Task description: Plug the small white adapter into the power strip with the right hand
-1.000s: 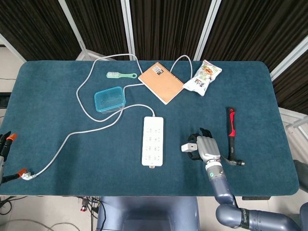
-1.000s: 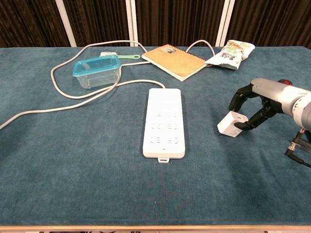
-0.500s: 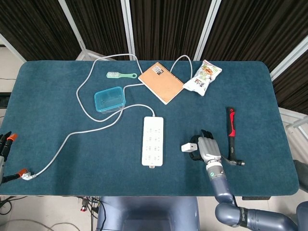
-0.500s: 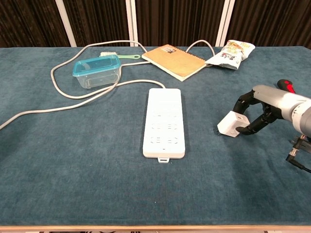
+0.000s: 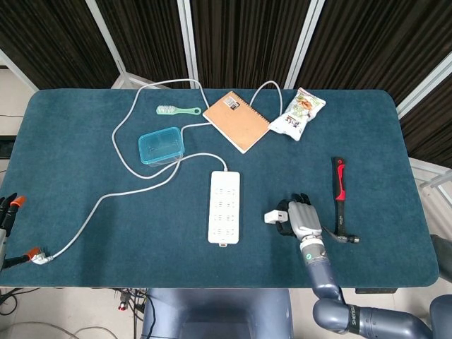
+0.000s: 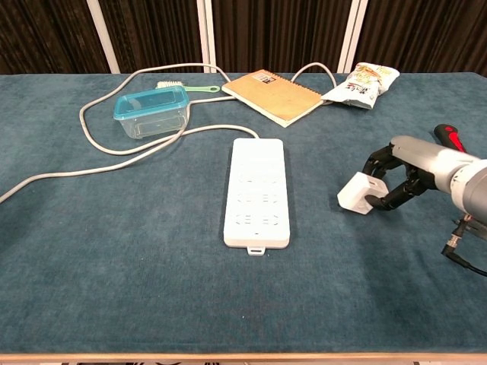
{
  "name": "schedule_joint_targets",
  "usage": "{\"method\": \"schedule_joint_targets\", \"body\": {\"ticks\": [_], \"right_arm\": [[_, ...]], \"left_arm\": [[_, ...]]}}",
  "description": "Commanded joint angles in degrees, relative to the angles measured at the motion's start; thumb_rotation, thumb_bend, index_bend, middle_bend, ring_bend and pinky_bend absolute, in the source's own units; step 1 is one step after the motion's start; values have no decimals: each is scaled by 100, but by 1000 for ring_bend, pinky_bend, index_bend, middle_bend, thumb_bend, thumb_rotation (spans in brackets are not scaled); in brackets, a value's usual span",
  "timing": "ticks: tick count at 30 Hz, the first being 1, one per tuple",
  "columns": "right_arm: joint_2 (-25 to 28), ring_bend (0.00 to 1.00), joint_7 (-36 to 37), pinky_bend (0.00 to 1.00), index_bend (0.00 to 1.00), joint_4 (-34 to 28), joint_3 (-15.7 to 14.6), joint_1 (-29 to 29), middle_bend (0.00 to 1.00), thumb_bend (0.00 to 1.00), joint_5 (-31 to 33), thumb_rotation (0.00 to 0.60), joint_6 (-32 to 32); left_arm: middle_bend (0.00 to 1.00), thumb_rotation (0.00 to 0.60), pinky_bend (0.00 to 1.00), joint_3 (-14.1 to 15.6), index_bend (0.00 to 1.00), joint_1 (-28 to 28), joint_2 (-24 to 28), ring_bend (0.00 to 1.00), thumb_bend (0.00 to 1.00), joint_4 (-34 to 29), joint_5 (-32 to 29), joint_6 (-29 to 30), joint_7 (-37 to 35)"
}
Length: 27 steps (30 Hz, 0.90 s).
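The small white adapter (image 5: 272, 217) (image 6: 355, 194) sits low over the cloth, right of the white power strip (image 5: 224, 207) (image 6: 257, 192) with a clear gap between them. My right hand (image 5: 299, 217) (image 6: 397, 169) grips it from its right side, dark fingers curled over the top and the thumb under its near edge. Whether the adapter still touches the table I cannot tell. The strip lies flat with its sockets facing up, and its cable (image 5: 134, 185) runs off to the left. My left hand shows only at the left edge of the head view.
A hammer with a red and black handle (image 5: 340, 187) (image 6: 448, 135) lies just right of my right hand. Further back are a teal-lidded box (image 5: 161, 147), a brown notebook (image 5: 236, 120), a snack bag (image 5: 299, 113) and a green brush (image 5: 176, 110).
The right hand has closed tighter around the adapter and shifted it slightly left, toward the power strip. The strip and the other objects have not moved.
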Motion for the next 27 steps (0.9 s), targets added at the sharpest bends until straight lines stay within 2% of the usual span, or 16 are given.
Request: {"method": "schedule_joint_targets", "body": {"ticks": [1, 7, 12, 16, 19, 23, 27], "right_arm": [[16, 183, 40, 0, 695, -129, 13, 9, 576, 639, -221, 600, 89], [110, 227, -83, 0, 724, -379, -90, 72, 613, 673, -1111, 600, 375], [164, 241, -401, 0, 726, -728, -6, 208, 628, 672, -1329, 600, 486], [142, 246, -904, 0, 727, -957, 145, 400, 634, 673, -1142, 600, 549], [45, 246, -1376, 0, 728, -1137, 367, 621, 635, 673, -806, 600, 642], [-205, 255, -1969, 0, 741, -1333, 641, 928, 644, 673, -324, 600, 876], [-524, 257, -2576, 0, 744, -1250, 802, 1274, 646, 673, 102, 600, 1113]], "left_arm": [[0, 600, 0, -2, 0, 1, -2, 0, 2, 1, 1, 6, -7], [0, 600, 0, -5, 0, 0, -7, 0, 2, 1, -8, 5, -4], [0, 600, 0, -7, 0, -1, -4, 0, 2, -6, -25, -8, -9], [0, 600, 0, -11, 0, -4, -5, 0, 2, -17, -49, -22, 8], [0, 600, 0, -15, 0, -7, -8, 0, 2, -27, -77, -40, 35], [0, 600, 0, -19, 0, -25, -2, 0, 2, -60, -137, -112, 27], [0, 600, 0, -16, 0, -41, 18, 0, 2, -90, -143, -151, 13]]}}
